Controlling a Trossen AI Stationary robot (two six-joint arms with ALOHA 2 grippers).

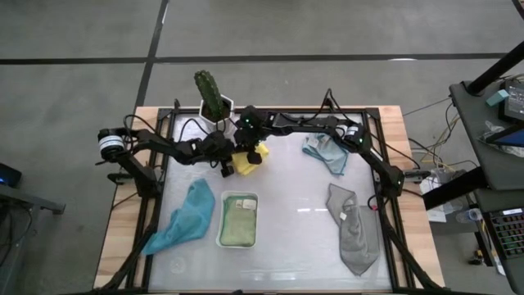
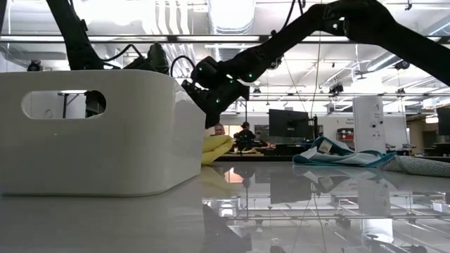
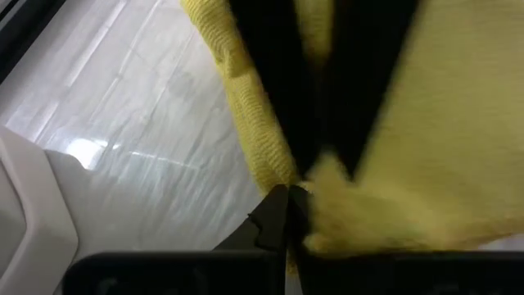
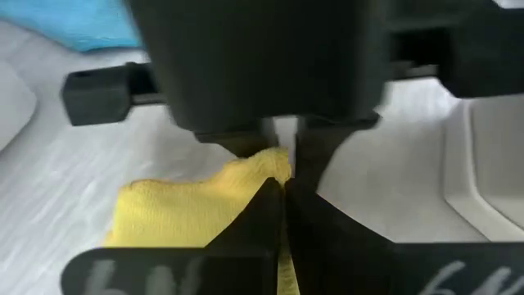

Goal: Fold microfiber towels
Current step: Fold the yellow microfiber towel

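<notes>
Nearest, at the lower centre of the high view: white tray (image 1: 219,233) holding one pale green towel (image 1: 239,223), folded flat; counted as done.
Lower left: teal towel (image 1: 185,215), loose and crumpled on the table (image 1: 286,254); not yet folded.
Lower right: grey towel (image 1: 354,231), loose, spread in a long heap; not yet folded.
Upper right: light blue towel (image 1: 327,152), bunched; not yet folded.
Upper centre: yellow towel (image 1: 250,158), in work. Left gripper (image 1: 227,165) and right gripper (image 1: 255,144) meet here, each with jaws clamped together on a yellow edge, as the wrist views show.
Farthest, top centre: potted cactus (image 1: 212,93).
Tally, as judged: one of five finished, one in hand, three waiting.
</notes>
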